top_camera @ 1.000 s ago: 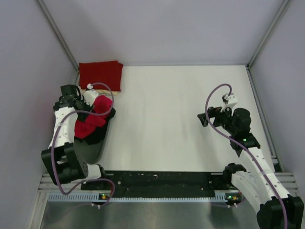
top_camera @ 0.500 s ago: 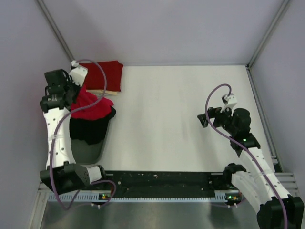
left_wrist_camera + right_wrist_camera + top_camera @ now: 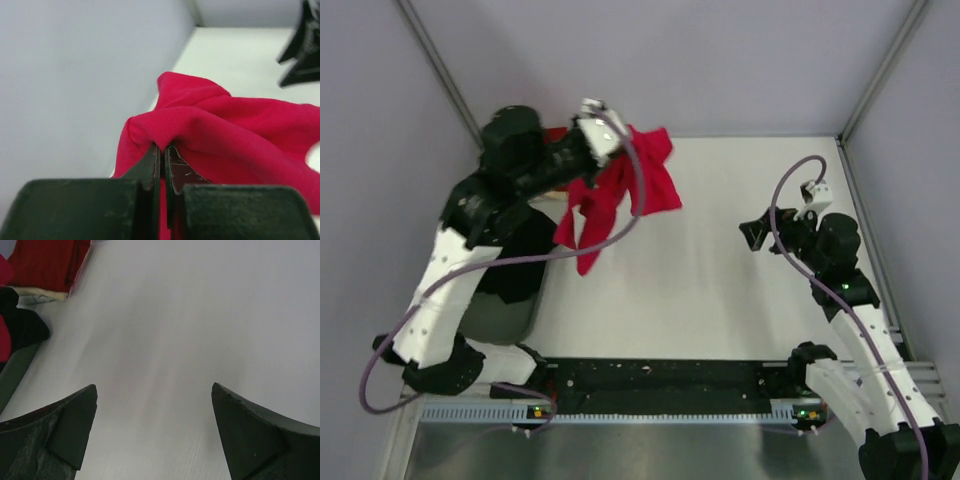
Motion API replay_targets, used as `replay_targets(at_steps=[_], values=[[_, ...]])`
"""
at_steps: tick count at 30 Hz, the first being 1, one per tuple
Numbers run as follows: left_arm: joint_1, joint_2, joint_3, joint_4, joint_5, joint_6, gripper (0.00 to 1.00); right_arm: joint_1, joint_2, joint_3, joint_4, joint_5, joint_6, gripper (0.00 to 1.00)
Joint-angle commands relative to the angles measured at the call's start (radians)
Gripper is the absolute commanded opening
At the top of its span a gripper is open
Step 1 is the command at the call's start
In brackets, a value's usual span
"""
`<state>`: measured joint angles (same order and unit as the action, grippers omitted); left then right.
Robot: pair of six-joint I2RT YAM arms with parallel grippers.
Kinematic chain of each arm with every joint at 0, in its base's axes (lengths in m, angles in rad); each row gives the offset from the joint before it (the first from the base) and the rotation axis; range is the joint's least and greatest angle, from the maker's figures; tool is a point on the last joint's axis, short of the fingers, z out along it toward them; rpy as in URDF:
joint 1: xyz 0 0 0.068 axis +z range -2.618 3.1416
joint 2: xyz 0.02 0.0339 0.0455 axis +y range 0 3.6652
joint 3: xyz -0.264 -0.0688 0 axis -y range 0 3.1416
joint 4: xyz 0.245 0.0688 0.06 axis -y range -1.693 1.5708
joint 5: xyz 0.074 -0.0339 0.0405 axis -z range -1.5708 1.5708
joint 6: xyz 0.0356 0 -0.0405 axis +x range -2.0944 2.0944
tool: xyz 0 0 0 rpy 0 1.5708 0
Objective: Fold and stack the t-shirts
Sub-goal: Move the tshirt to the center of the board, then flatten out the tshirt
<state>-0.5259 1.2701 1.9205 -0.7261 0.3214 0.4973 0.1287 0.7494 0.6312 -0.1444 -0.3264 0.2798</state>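
Observation:
My left gripper (image 3: 620, 150) is shut on a bright red t-shirt (image 3: 620, 195) and holds it in the air over the table's back left; the cloth hangs bunched below it. In the left wrist view the jaws (image 3: 163, 150) pinch a fold of that red shirt (image 3: 225, 130). A folded red shirt (image 3: 47, 262) lies on a cream shirt (image 3: 42, 295) at the back left corner; the left arm hides most of this stack in the top view. My right gripper (image 3: 752, 236) is open and empty above the table's right side, and the right wrist view (image 3: 155, 392) shows this too.
A dark bin (image 3: 505, 290) stands at the left edge with black cloth (image 3: 20, 332) at its rim. The white table (image 3: 720, 300) is walled on the left, back and right. A black rail (image 3: 660, 378) runs along the near edge.
My left arm has lifted the red shirt out of the bin and swung it up and to the right, over the table. The right gripper has moved slightly up.

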Motion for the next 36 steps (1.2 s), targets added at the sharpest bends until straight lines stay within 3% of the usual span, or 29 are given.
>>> replay_targets(at_steps=[1, 2, 3, 4, 5, 8, 11, 15, 19, 23, 32, 36], values=[[-0.229, 0.219, -0.063, -0.039, -0.038, 0.084, 0.06, -0.004, 0.019, 0.139, -0.145, 0.162, 0.047, 0.94], [-0.238, 0.254, -0.075, -0.033, -0.013, 0.080, 0.26, -0.006, 0.034, 0.157, -0.179, 0.187, 0.045, 0.95], [-0.240, 0.305, -0.074, -0.035, 0.008, 0.063, 0.63, -0.009, 0.050, 0.172, -0.207, 0.211, 0.044, 0.95], [-0.240, 0.352, -0.060, -0.045, 0.019, 0.057, 0.84, -0.014, 0.068, 0.185, -0.233, 0.228, 0.038, 0.96], [-0.238, 0.400, -0.032, -0.059, 0.002, 0.049, 0.97, -0.018, 0.086, 0.197, -0.251, 0.234, 0.033, 0.96], [-0.229, 0.477, 0.011, -0.087, -0.108, 0.021, 0.99, -0.021, 0.148, 0.231, -0.313, 0.221, 0.018, 0.95], [-0.189, 0.415, -0.072, -0.069, -0.110, 0.018, 0.99, -0.021, 0.200, 0.245, -0.385, 0.199, 0.002, 0.90], [-0.143, 0.273, -0.343, 0.020, -0.133, 0.070, 0.98, 0.041, 0.251, 0.208, -0.406, 0.173, 0.004, 0.83], [-0.108, 0.216, -0.579, 0.089, -0.209, 0.081, 0.96, 0.251, 0.361, 0.200, -0.388, 0.260, -0.056, 0.82], [0.038, 0.181, -0.679, 0.065, -0.099, -0.008, 0.96, 0.458, 0.514, 0.298, -0.351, 0.296, -0.191, 0.84], [0.358, 0.032, -0.793, 0.097, -0.061, -0.112, 0.96, 0.718, 0.971, 0.649, -0.323, 0.286, -0.510, 0.81], [0.503, -0.023, -0.772, 0.097, -0.081, -0.147, 0.97, 0.808, 1.181, 0.821, -0.330, 0.317, -0.504, 0.84]])
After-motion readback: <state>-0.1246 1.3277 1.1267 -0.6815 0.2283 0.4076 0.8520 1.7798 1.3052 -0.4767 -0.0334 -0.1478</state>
